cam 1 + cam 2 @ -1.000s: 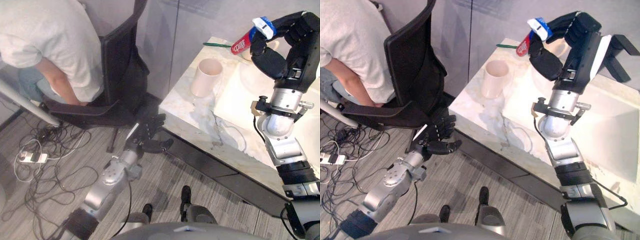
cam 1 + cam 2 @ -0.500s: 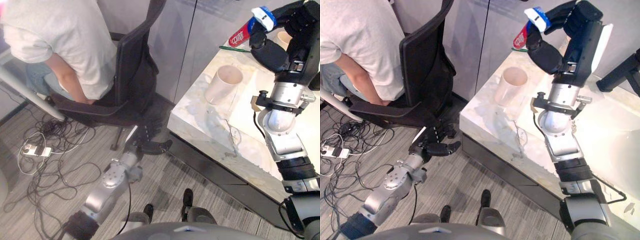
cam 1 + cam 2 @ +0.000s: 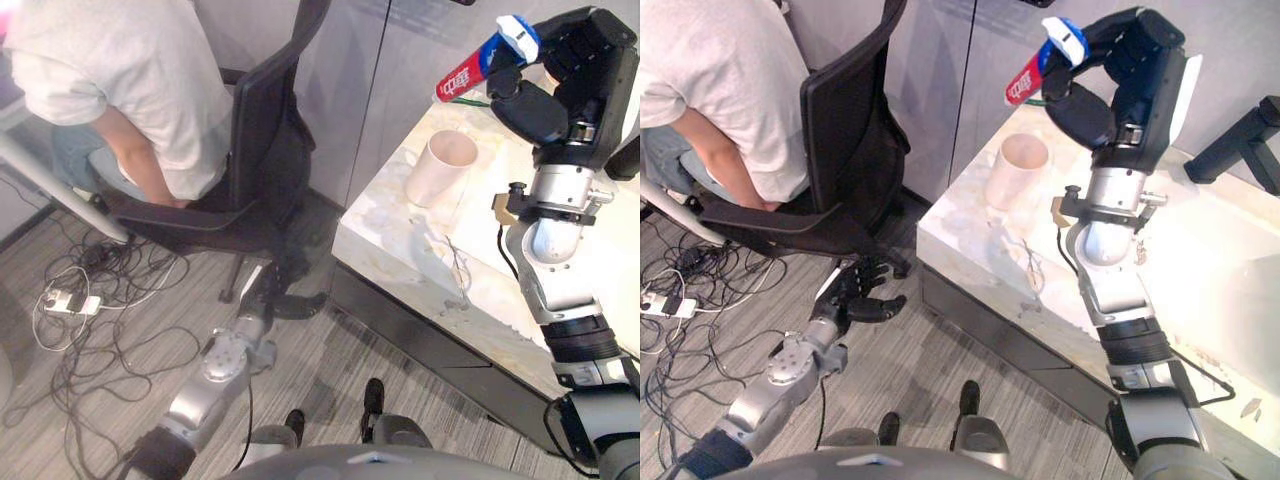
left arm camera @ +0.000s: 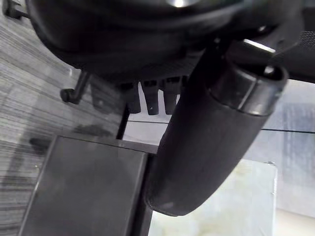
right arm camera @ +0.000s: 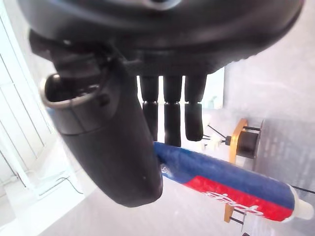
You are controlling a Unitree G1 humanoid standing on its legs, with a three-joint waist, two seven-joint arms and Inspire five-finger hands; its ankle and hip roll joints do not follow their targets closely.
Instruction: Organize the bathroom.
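Observation:
My right hand (image 3: 572,62) is raised over the marble counter (image 3: 392,232), shut on a red, blue and white toothpaste tube (image 3: 468,70). In the right wrist view the tube (image 5: 231,184) lies pinched between the thumb (image 5: 110,147) and the fingers. The tube slants with its red end out to the left, above a pale pink cup (image 3: 440,168) that stands upright near the counter's left edge. A green toothbrush (image 3: 1032,97) lies behind the cup. My left hand (image 3: 855,300) hangs low by the floor, left of the counter's corner, fingers relaxed and empty.
A person (image 3: 110,80) sits in a black office chair (image 3: 265,130) to the left of the counter. Cables and a power strip (image 3: 68,300) lie on the grey floor. A pale sink basin (image 3: 1240,280) and a black faucet (image 3: 1240,150) are at the right.
The camera has shifted. My right hand has tilted the tube and carried it a little left, nearer over the cup. The left hand has sunk slightly.

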